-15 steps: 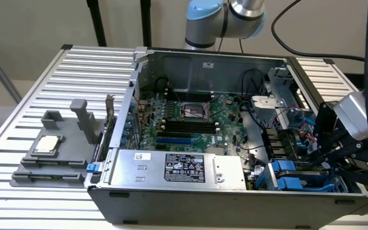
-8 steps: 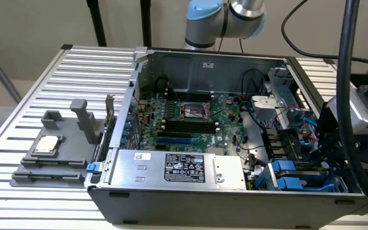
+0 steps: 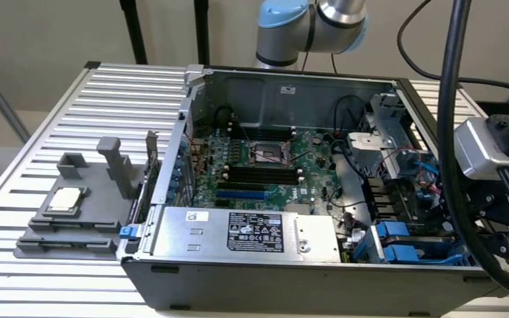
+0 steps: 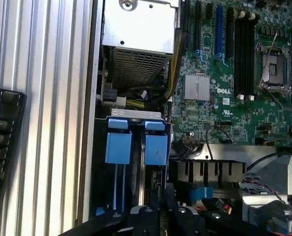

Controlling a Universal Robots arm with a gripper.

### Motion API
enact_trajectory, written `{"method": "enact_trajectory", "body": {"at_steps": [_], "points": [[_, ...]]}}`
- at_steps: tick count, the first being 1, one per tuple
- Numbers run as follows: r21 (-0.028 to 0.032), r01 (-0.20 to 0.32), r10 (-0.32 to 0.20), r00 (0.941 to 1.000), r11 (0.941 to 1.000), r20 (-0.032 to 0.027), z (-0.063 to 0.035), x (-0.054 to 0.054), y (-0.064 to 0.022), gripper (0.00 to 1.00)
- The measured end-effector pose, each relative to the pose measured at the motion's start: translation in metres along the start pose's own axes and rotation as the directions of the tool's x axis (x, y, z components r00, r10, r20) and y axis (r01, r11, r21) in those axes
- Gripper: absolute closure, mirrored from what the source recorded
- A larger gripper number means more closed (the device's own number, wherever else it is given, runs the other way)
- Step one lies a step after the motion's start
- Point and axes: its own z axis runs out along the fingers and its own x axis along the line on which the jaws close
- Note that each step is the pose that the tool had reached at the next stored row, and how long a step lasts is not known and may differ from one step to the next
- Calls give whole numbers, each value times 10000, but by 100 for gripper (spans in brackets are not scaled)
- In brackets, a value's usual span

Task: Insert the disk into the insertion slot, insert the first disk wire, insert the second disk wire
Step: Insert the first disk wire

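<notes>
A slatted metal desk (image 3: 104,93) carried everything, and most of it was taken up by an open computer case (image 3: 307,286) lying on its side with its insides facing up. The robot arm (image 3: 312,23) rose behind the case, and its wrist hung over the case's edge at the exterior view's right, trailing thick black cables (image 3: 453,99). Inside, the green motherboard (image 3: 264,173) covered the floor of the case. A silver box with a black label (image 3: 193,233) lay along the near wall. Beside that box, in the near corner toward the exterior view's right, sat the insertion slot (image 3: 405,244), a grey-blue cage. From where I stood I could not make out whether the disk was lying in it. On the desk at the exterior view's left stood a grey moulded fixture (image 3: 113,162). The end effector (image 4: 161,216) hovered low, just over the end of the cage, nearly closed and gripping something I could not make out. Two blue plastic tabs (image 4: 119,145) stood side by side on the cage just beyond it, with a dark gap between them. Smallest of all, a square processor chip (image 3: 64,199) rested on the grey fixture.
</notes>
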Motion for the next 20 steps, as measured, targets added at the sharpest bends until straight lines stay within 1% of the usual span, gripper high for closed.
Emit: {"method": "enact_trajectory", "body": {"at_steps": [1,2,3,5,6,7,8,9,13,15,20], "points": [[1,-3,3,10000,10000,-41,5,-21,0,84],[3,-6,6,10000,10000,-95,9,-41,0,84],[11,-10,10,9998,10000,-185,11,-55,-1,84],[33,-17,18,9992,10000,-405,16,-77,-3,84],[41,-23,25,9988,10000,-498,18,-84,-3,84],[45,-33,36,9984,10000,-562,20,-92,-4,84],[48,-49,52,9982,10000,-595,22,-98,-4,84],[53,-74,77,9981,10000,-605,25,-103,-3,84],[86,-246,251,9978,9997,-619,28,-111,-4,84],[101,-325,331,9973,9994,-653,27,-114,-4,84],[109,-361,368,9969,9993,-690,29,-114,-4,84]]}}
